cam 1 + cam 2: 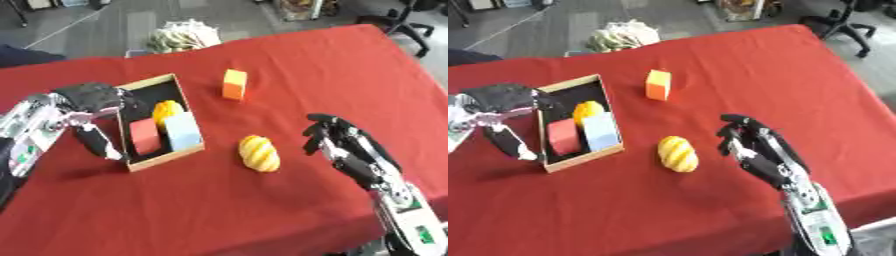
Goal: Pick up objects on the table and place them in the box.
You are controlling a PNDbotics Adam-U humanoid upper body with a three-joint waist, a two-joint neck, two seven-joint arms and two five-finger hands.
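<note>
So the box (162,84) sits on the left part of the red tabletop (289,65), a shallow wooden tray with a dark floor, and it's already got three things packed in: a red block (144,136), a light blue block (182,131) right beside it, and something yellow-orange (166,110) tucked behind both. They're bunched toward the near end, which leaves the far end of the box bare, probably the spot for whatever goes in next.

Two things are not in yet. A yellow ridged piece (259,153), looks like a bread roll or a little squash, lies just to the right of the box. An orange block (234,84) stands upright farther back, well apart from both hands.

The left hand (92,97) hovers over the box's left wall with its fingers curled downward and nothing visibly in them, so it reads as open and empty. One finger (98,142) hangs down beside the box's outer wall.

The right hand (754,142) is near the yellow piece, just to its right but not touching, fingers half curled. That placement makes sense if the yellow piece is the next pick: it's the closest loose thing, and the hand is already half open beside it.
</note>
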